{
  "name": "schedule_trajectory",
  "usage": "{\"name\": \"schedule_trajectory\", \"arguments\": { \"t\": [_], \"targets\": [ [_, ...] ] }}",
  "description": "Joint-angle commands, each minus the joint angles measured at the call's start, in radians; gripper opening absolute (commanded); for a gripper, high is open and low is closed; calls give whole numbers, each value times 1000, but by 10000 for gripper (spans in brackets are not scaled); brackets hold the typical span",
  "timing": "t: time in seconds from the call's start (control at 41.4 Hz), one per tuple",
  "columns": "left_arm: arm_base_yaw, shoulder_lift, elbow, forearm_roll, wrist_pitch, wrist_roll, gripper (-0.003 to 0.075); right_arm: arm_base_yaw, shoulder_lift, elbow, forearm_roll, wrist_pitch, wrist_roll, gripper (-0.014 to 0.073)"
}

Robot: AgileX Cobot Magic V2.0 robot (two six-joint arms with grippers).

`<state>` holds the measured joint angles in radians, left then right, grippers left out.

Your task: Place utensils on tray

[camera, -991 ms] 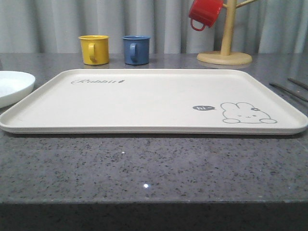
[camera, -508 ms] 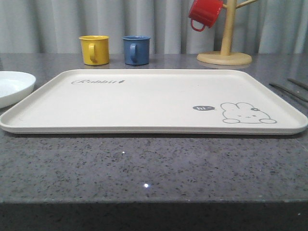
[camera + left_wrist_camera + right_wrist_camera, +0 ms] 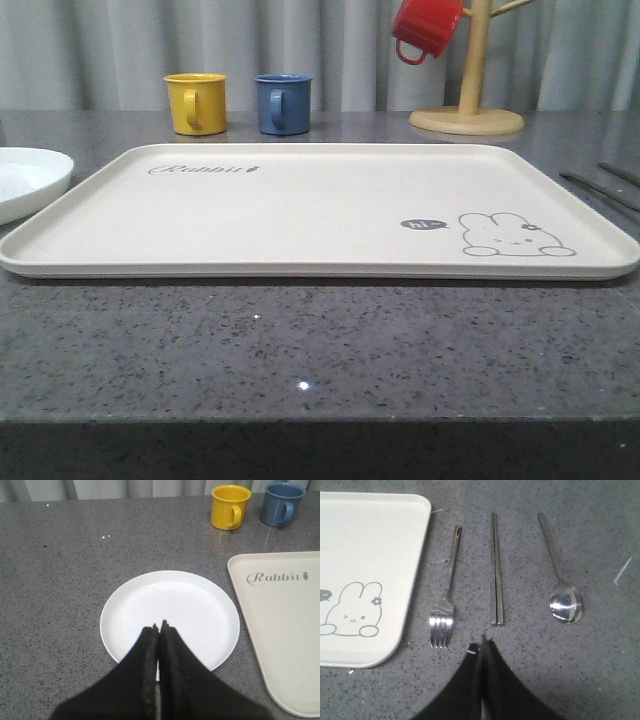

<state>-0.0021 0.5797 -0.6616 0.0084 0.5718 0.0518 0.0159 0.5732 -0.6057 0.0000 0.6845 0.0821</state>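
The cream tray [image 3: 300, 215] with its rabbit drawing lies across the middle of the dark counter, bare of any cutlery; its corner appears in the right wrist view [image 3: 370, 540] and its "Rabbit" end in the left wrist view [image 3: 287, 630]. Beside the tray, on the counter, lie utensils in a row: a fork [image 3: 447, 587], a pair of chopsticks [image 3: 495, 570] and a spoon [image 3: 560, 575]. Their handle ends show at the right edge of the front view [image 3: 600, 185]. My right gripper [image 3: 482, 641] hovers shut just short of the chopsticks' ends. My left gripper [image 3: 159, 626] is shut over the white plate.
A round white plate [image 3: 200, 605] sits left of the tray. At the back stand a yellow mug [image 3: 196, 102], a blue mug [image 3: 283, 103] and a wooden mug tree [image 3: 468, 95] holding a red mug [image 3: 425, 27].
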Motion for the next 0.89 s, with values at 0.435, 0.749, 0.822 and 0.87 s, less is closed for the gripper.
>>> {"name": "schedule_trajectory", "arguments": {
  "t": [0.435,0.749,0.822,0.87],
  "targets": [
    [0,215,-38,-8,-53,-8,524,0,26,-35,-8,-67,-8,527],
    [8,413,-209,98,132,-8,514,0,26,-35,-8,-67,-8,527],
    [47,472,-263,100,179,-8,514,0,26,-35,-8,-67,-8,527],
    [79,511,-290,95,203,-8,514,0,26,-35,-8,-67,-8,527]
  ]
}}
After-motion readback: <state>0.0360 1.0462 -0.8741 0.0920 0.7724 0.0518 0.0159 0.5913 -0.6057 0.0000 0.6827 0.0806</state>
